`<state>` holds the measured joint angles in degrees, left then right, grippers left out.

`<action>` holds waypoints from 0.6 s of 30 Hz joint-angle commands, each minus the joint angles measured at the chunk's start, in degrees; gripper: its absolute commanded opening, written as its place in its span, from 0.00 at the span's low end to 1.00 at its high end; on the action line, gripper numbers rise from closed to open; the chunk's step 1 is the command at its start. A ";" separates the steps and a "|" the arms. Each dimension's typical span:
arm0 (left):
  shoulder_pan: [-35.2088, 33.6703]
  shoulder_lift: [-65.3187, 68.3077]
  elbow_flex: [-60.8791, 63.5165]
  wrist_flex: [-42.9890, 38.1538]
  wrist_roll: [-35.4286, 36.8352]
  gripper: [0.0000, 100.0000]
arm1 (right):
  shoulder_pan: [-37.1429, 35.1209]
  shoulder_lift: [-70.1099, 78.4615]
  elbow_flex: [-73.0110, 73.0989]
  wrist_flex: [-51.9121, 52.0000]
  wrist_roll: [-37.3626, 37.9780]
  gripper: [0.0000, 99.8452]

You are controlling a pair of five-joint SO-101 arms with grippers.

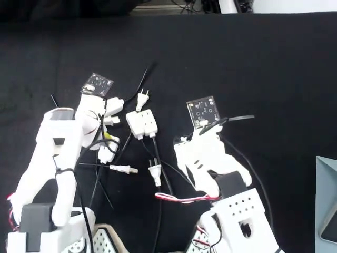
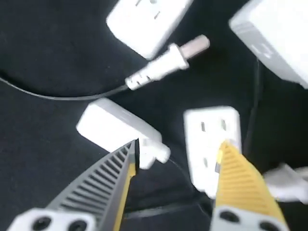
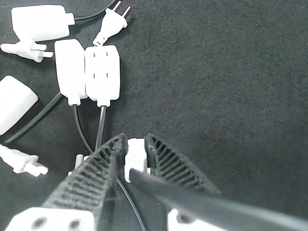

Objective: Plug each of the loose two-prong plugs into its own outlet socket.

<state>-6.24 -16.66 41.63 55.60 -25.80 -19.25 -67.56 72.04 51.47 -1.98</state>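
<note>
White plastic sits between the fingers of my right end effector (image 3: 136, 140), which are clamped together on the body of a two-prong plug (image 3: 136, 161). Its prongs are hidden from me. Ahead, on the black surface (image 3: 231, 72), two white blocks lie side by side and touching. The slotted outlet block (image 3: 102, 67) shows its slots facing up, while the blank-faced block (image 3: 70, 62) shows me none. A loose plug (image 3: 114, 21) lies just beyond them.

As I judge it, the step in hand is carrying my plug to the slotted outlet block and seating it. Because the slots look upward, the prongs should point down at them, so I would set my wrist angle before closing in, not at the last moment. I would line both blades up with one pair of slots, come in straight along their axis, and press only once both tips have entered. A skewed push would likely shove or tip so light a block. The blocks' cords run just beside my fingers, so I would lift clear of them first.

My left end effector (image 2: 175, 154) has its fingers apart and holds nothing. It hangs over another outlet block (image 2: 211, 130), beside a white adapter (image 2: 113, 125). It looks near enough to pin my target down.
</note>
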 commanded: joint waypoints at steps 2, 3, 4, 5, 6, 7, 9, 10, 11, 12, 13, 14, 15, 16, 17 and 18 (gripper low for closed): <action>6.73 -6.51 -7.87 14.77 1.67 0.27 | 0.70 0.22 -0.57 -0.70 -0.62 0.01; 7.69 -7.12 -8.04 15.56 2.90 0.27 | 0.70 0.22 -0.57 -0.70 -0.62 0.01; 8.13 -7.74 -7.96 15.74 4.13 0.27 | 0.70 0.22 -0.57 -0.70 -0.62 0.01; 8.40 -7.91 -7.87 15.82 4.75 0.27 | 0.70 0.22 -0.57 -0.70 -0.62 0.01; 8.31 -7.74 -7.34 15.74 4.92 0.27 | 0.70 0.22 -0.57 -0.70 -0.62 0.01; 8.22 -7.12 -6.81 15.12 4.92 0.27 | 0.70 0.22 -0.57 -0.70 -0.62 0.01; 7.78 -5.19 -4.88 13.27 4.84 0.27 | 0.79 0.22 -0.57 -0.70 -0.62 0.01; 7.60 -3.78 -3.91 11.87 4.84 0.27 | 0.79 0.22 -0.57 -0.70 -0.62 0.01; 7.25 -2.20 -3.03 10.29 4.84 0.27 | 0.79 0.22 -0.57 -0.70 -0.62 0.01; 6.99 -0.44 -2.51 8.79 4.84 0.27 | 0.79 0.22 -0.57 -0.70 -0.62 0.01; 6.29 1.41 -2.42 7.56 4.84 0.27 | 0.79 0.22 -0.57 -0.70 -0.62 0.01; 5.85 3.08 -2.33 6.51 4.84 0.27 | 0.79 0.22 -0.57 -0.70 -0.62 0.01; 5.41 4.66 -2.42 5.54 4.84 0.27 | 0.79 0.22 -0.57 -0.70 -0.62 0.01; 5.05 6.42 -2.68 4.75 4.84 0.27 | 0.79 0.22 -0.57 -0.70 -0.62 0.01; 4.97 8.00 -2.68 4.04 4.84 0.27 | 0.79 0.22 -0.57 -0.70 -0.62 0.01; 4.97 9.49 -2.95 3.78 4.84 0.27 | 0.79 0.22 -0.57 -0.70 -0.62 0.01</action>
<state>-0.35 -11.56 39.43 62.20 -21.41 -19.08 -67.56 72.04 51.47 -2.15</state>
